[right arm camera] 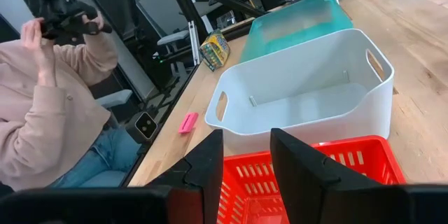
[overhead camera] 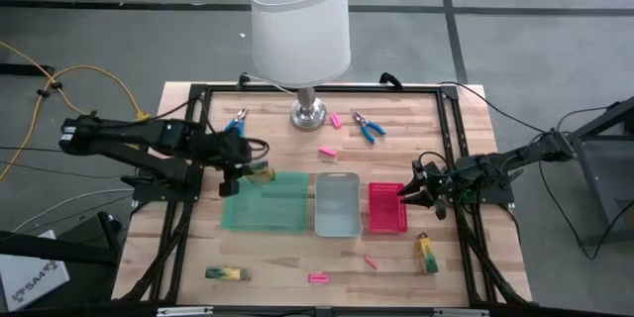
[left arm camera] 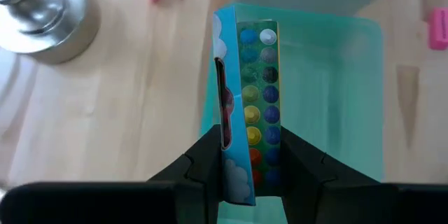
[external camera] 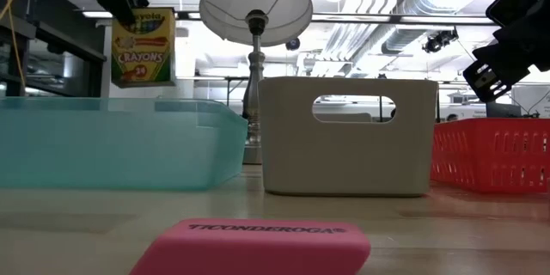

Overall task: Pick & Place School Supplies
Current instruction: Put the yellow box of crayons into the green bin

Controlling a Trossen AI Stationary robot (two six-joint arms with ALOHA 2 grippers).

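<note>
My left gripper (overhead camera: 235,173) is shut on a yellow-green crayon box (external camera: 142,47), which hangs above the far left corner of the green tray (overhead camera: 265,213); the left wrist view shows the box (left arm camera: 252,91) over the tray's floor. My right gripper (right arm camera: 246,161) stands open above the red tray (right arm camera: 350,161) with nothing between its fingers. Two blue-handled pliers (overhead camera: 236,122) (overhead camera: 369,127) lie near the lamp. Pink erasers (overhead camera: 327,152) (overhead camera: 318,277) and two more crayon boxes (overhead camera: 227,273) (overhead camera: 427,253) lie flat on the table. My left gripper pinches the crayon box between its two fingers (left arm camera: 203,171) at the box's top end (external camera: 129,15). The fingers slant down from the table's left side. The box hangs upright below them, its lettered face toward the near edge, lifted clear of the green tray.
A white-shaded lamp (overhead camera: 300,30) stands at the far middle on a metal foot (overhead camera: 308,114). A grey-white tray (overhead camera: 337,203) sits between the green and red trays. A person (right arm camera: 49,105) sits beyond the table's near edge. Bare wood lies along the near edge.
</note>
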